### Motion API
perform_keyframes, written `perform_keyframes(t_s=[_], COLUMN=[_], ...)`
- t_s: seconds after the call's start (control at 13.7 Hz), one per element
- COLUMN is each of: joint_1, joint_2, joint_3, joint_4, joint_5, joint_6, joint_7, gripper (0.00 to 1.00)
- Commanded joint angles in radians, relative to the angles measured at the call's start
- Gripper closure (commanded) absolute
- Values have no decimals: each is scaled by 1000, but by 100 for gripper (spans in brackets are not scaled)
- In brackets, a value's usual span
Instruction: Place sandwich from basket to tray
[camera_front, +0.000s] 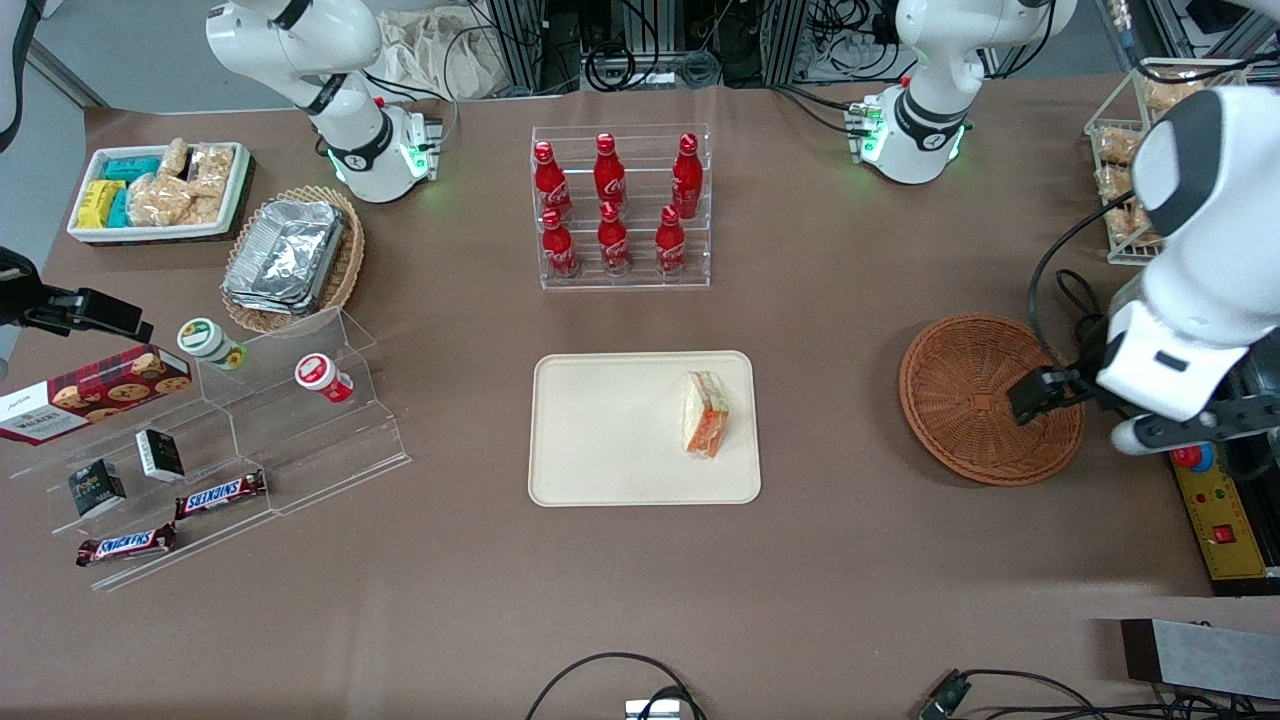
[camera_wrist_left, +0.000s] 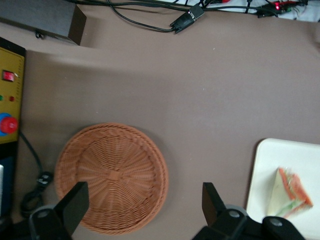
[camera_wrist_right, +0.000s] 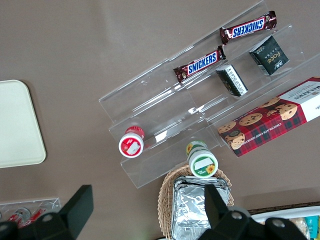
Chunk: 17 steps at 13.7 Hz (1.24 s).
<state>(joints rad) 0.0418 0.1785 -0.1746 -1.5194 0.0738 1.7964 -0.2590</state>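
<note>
The sandwich (camera_front: 704, 413) (camera_wrist_left: 290, 195) lies on the cream tray (camera_front: 600, 430) (camera_wrist_left: 280, 155), near the tray edge closest to the basket. The reddish-brown wicker basket (camera_front: 965, 395) (camera_wrist_left: 112, 175) holds nothing and sits toward the working arm's end of the table. My left gripper (camera_front: 1040, 393) (camera_wrist_left: 144, 200) hangs above the basket's rim, well clear of the sandwich. Its fingers (camera_wrist_left: 75, 200) stand wide open with nothing between them.
A clear rack of red cola bottles (camera_front: 620, 205) stands farther from the front camera than the tray. A yellow control box (camera_front: 1220, 510) (camera_wrist_left: 10, 95) and a black cable (camera_wrist_left: 32, 192) lie beside the basket. A clear stepped stand with snacks (camera_front: 240, 440) sits toward the parked arm's end.
</note>
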Motion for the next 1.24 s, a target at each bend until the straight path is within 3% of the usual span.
perform_keyframes(t_s=[0.0,1.17], joint_1=[-22,-22], joint_2=[-71,-241], joint_3=[32,52], joint_4=[-31,-31], joint_5=[-17,-49], joint_6=[-43,-255], joint_7=[78,142], gripper=[0,0])
